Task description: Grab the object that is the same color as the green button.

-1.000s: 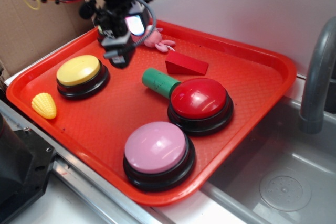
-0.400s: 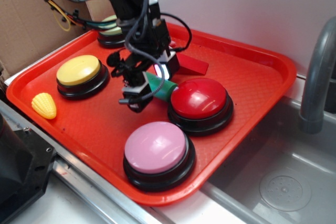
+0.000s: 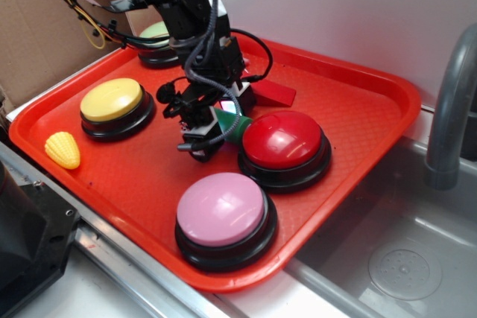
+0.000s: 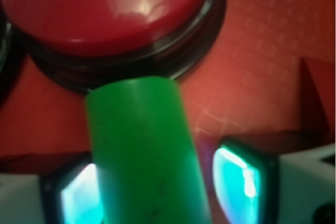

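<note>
Green cylinder block [image 4: 144, 150] flat on its side against the red button's base; pale green button [image 3: 155, 33] at tray's back.

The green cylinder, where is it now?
In the wrist view the green cylinder lies between the gripper's fingers, its far end by the red button, mid-tray.

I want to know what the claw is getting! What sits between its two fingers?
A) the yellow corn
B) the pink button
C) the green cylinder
C: in the wrist view the green cylinder lies between the claw's two fingers, next to the red button.
</note>
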